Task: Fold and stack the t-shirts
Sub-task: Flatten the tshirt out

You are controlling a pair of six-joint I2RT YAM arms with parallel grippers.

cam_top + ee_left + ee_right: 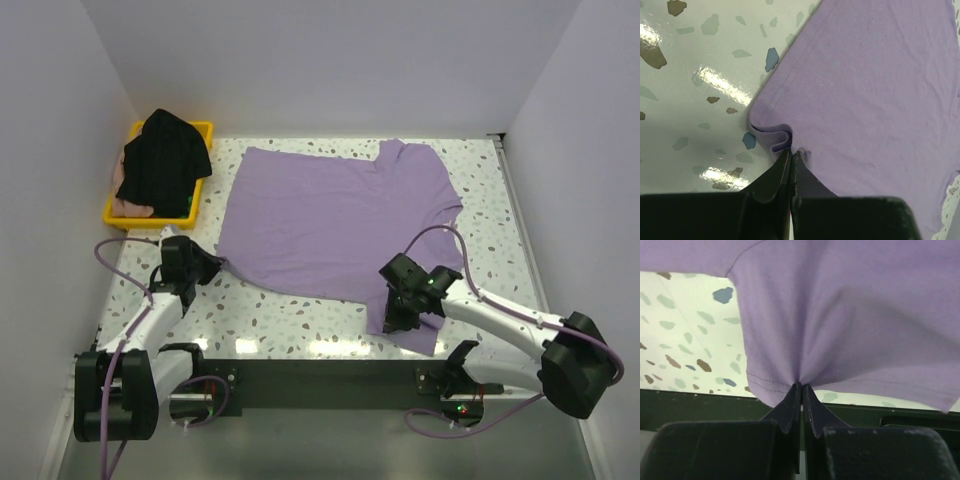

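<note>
**Lavender tee flat on the table, both grippers pinching its near edge**

The lavender t-shirt [330,215] is spread out in the middle of the speckled table [290,322], lying pretty flat. Its long axis runs left to right across the table. Both sleeves are at the right end, so the shoulders point right and the straight hem faces left, toward the tray. One sleeve points at the far wall, and the other hangs toward the near edge. The neck opening itself is hard to make out from above.

The left arm reaches forward from its base, wrist low over the table. The left gripper [791,155] has its fingers pressed together on the near-left hem corner — the wrist view shows a small fold of cloth bunched right at the tips. The right arm bends in from the right side, elbow out near the table's edge. The right gripper [801,387] is clamped on the near sleeve, close to its stitched hem, with the fabric puckering into the tips and lifted a little off the table.

In the far-left corner sits a yellow tray [135,221], well apart from the lavender shirt. The black t-shirt [165,155] is heaped in it, with a bit of the pale pink t-shirt [130,207] peeking out underneath. Nothing lies on the lavender shirt apart from the two grippers — just bare table around it and white walls on three sides.
</note>
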